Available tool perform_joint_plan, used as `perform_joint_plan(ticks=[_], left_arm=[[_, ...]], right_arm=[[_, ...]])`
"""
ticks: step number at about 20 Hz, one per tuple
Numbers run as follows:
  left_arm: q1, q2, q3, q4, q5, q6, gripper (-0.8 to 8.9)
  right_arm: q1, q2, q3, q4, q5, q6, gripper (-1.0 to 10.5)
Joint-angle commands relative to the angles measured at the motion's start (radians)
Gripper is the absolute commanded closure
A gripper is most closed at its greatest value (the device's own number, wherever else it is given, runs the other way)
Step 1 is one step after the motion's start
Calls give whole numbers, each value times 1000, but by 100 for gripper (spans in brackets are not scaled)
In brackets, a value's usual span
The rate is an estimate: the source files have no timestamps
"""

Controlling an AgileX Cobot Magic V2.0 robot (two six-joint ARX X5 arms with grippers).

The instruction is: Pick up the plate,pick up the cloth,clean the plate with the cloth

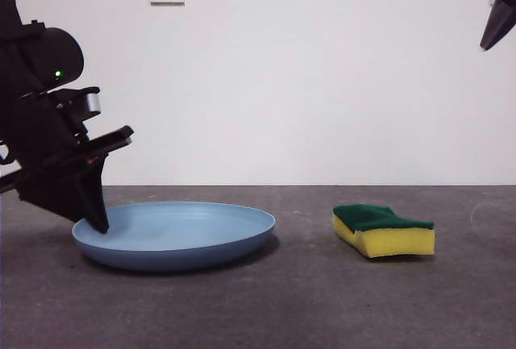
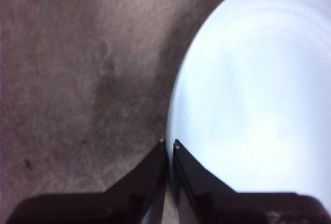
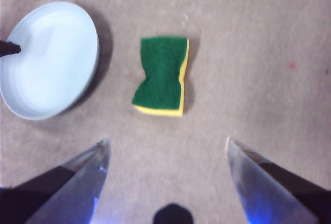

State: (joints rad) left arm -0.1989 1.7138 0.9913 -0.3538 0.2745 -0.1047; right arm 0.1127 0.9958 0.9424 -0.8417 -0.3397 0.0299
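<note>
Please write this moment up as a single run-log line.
left gripper: shut on plate rim, plate flat on table | right gripper: open, waiting high above sponge | sponge: untouched, beside plate

The right claw (image 3: 168, 154), jaws spread wide, hangs above the sponge (image 3: 160, 75), the plate (image 3: 49, 58) beside it.

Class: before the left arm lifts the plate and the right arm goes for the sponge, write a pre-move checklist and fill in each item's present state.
1. Left gripper at the rim of the round light-blue plastic plate: ok.
2. Its jaws pinching the rim: ok, nearly closed astride the edge.
3. Plate flat on the grey table: ok.
4. Right gripper open: ok.
5. Yellow foam sponge with green scouring top apart from the plate, green side up: ok.
6. Grip firmness: cannot tell.
</note>
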Motion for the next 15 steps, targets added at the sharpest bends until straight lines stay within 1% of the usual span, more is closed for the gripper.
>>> perform_joint_plan(ticks=[1, 5, 6, 9, 10, 12, 13, 15], left_arm=[[-5, -34, 6, -29, -11, 29, 821], [-9, -186, 13, -71, -11, 31, 821], [-9, -234, 13, -87, -11, 31, 821], [-9, -379, 14, -140, -10, 31, 821], [-9, -427, 14, -160, -10, 31, 821], [-9, -514, 14, -196, -10, 31, 821], [-9, -551, 14, -213, -10, 31, 821], [-9, -610, 14, -243, -10, 31, 821]], right_arm=[[32, 26, 3, 32, -1, 6, 572], [129, 150, 37, 54, 11, 6, 573], [153, 197, 58, 57, 34, 6, 573], [217, 340, 137, 58, 150, 0, 574], [234, 386, 164, 60, 166, -2, 574], [260, 467, 204, 77, 167, -2, 584], [278, 508, 216, 103, 179, -2, 626], [309, 572, 220, 163, 222, -2, 647]])
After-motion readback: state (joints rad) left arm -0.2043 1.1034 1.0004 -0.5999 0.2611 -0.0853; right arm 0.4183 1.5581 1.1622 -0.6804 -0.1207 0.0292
